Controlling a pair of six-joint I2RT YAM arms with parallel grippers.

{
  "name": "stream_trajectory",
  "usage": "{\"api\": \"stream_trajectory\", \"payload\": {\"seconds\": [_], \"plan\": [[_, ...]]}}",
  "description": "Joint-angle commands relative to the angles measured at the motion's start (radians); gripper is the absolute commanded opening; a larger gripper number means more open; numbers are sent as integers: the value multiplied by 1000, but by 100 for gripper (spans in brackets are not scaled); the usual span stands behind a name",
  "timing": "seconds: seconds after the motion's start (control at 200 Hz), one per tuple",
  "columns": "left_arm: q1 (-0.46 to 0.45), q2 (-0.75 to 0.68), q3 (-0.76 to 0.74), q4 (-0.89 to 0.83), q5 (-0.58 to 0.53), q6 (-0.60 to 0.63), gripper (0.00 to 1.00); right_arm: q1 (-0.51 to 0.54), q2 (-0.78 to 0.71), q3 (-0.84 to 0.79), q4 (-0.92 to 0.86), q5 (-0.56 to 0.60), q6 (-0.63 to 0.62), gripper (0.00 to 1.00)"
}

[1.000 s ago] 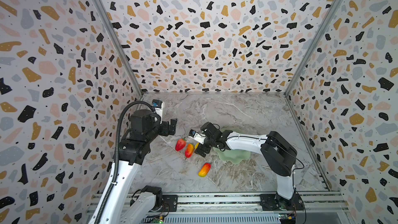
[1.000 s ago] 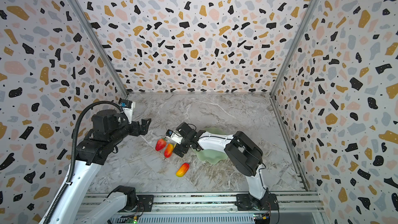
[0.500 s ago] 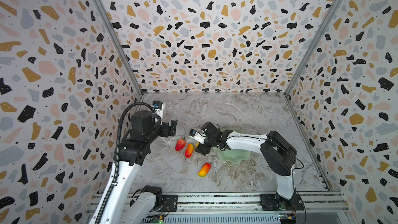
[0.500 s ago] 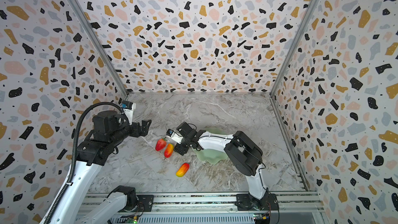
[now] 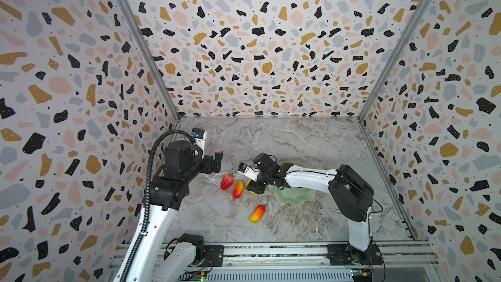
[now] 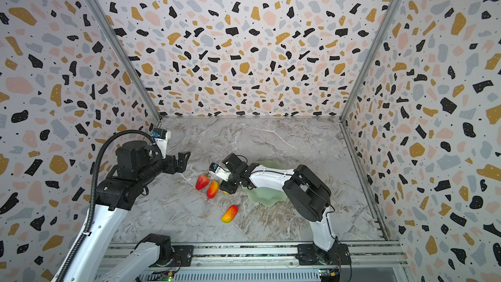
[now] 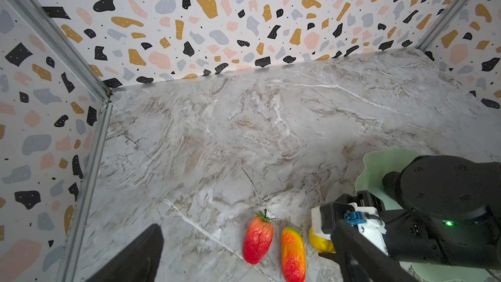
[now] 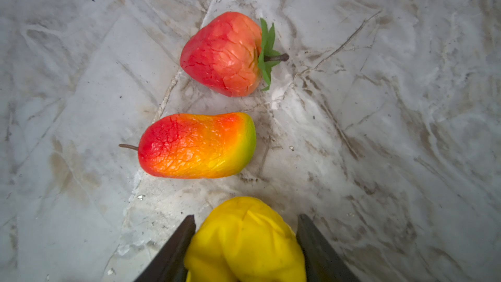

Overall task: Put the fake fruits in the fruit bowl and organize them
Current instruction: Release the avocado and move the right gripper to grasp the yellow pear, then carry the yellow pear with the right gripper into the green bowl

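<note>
Grey marbled tabletop (image 5: 298, 142), terrazzo walls. The right gripper (image 8: 245, 219) is clamped on the yellow fruit (image 8: 244, 242), just beside the fruit bowl (image 5: 292, 198). Only the top views show a lone mango (image 6: 230, 213) nearer the front. The left gripper (image 5: 217, 160) hangs wide open near the strawberry (image 5: 227, 181).

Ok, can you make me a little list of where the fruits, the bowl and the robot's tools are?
right tool: closed on the yellow fruit
left tool: open, holding nothing
strawberry: on the table, beside a mango
second mango: on the table, apart from the others
fruit bowl: no fruit seen inside; the right arm hides part of it
</note>
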Motion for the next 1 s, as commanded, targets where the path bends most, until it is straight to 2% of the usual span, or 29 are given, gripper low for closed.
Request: {"api": "stream_trajectory", "payload": {"seconds": [0.0, 0.22, 0.626, 0.766, 0.996], "plan": [[-6, -11, -10, 26, -2, 4, 100, -24, -91, 40, -35, -23, -16, 33], [-6, -8, -12, 27, -5, 6, 100, -74, -197, 17, -78, -6, -39, 31], [-6, 14, -2, 32, 1, 8, 100, -256, -505, -229, -142, 28, -32, 29], [-5, 32, -1, 47, 18, 7, 100, -270, -536, -319, -138, 16, -13, 29], [-6, 60, 16, 49, 32, 10, 100, -269, -477, -363, -75, -27, 21, 29]]}}
